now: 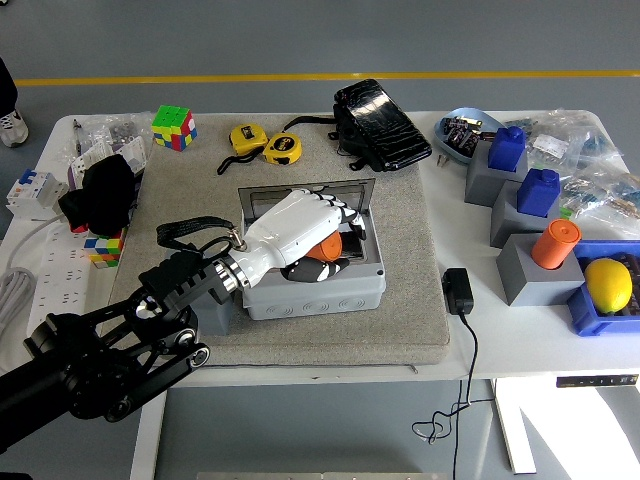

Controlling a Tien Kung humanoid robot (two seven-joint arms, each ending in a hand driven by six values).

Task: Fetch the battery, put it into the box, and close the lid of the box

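A grey box sits on the grey mat at the table's middle, its lid standing open at the back. My left hand, white with black fingertips, reaches in over the box from the left. An orange battery lies inside the box just under the palm. The fingers are half open, pointing right with their tips bent down, and no longer wrap the battery; the thumb lies below it. Much of the box's inside is hidden by the hand. The right arm is out of view.
Two yellow tape measures and a black pouch lie behind the box. A colour cube is at back left. A black adapter with its cable lies right of the mat. Grey blocks and a blue tray with a lemon stand at right.
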